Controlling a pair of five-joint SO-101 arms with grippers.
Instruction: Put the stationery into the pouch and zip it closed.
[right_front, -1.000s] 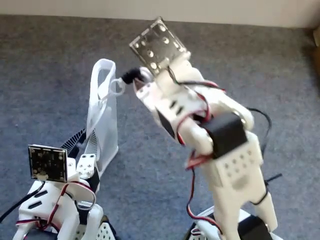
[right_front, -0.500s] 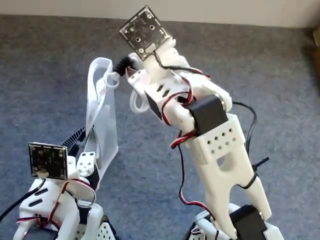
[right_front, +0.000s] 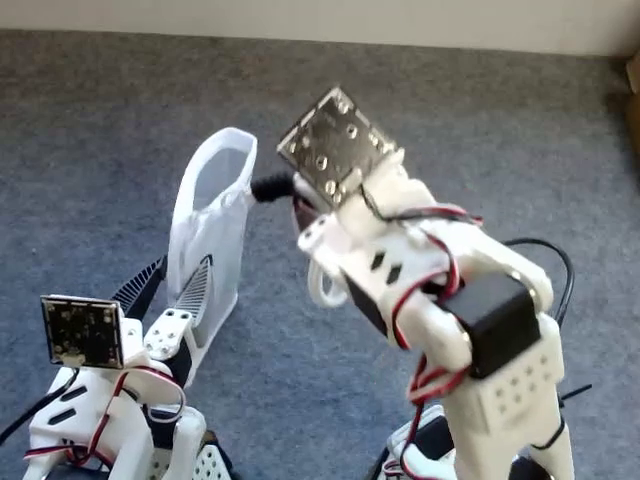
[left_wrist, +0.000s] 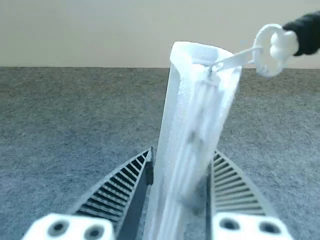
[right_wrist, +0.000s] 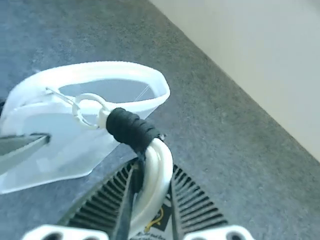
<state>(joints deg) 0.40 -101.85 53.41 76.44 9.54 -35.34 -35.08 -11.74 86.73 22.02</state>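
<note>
One white translucent zip pouch is held upright on the grey carpeted surface, left of centre, its mouth at the top spread into an open oval. Its near lower end is between the two black ribbed fingers of the left gripper, which are opening away from the pouch walls on either side. From the high view this gripper is seen at the near left, directly under the pouch.

The right gripper is placed just right of the pouch's upper rim and level with it. Its fingers are closed tight on one white cord loop, which passes between them. A black wrapped band is seen on the far end of that cord, beyond the fingertips. One white zipper-pull ring is tied to the band, and a thin pull tab is stretched from the ring to the pouch rim. No direct contact is made between the right gripper and the pouch; they are joined through cord, band and ring.

Two arms are counted, one pouch, one ring, one cord loop. A pale wall is seen along the far edge of the surface.
</note>
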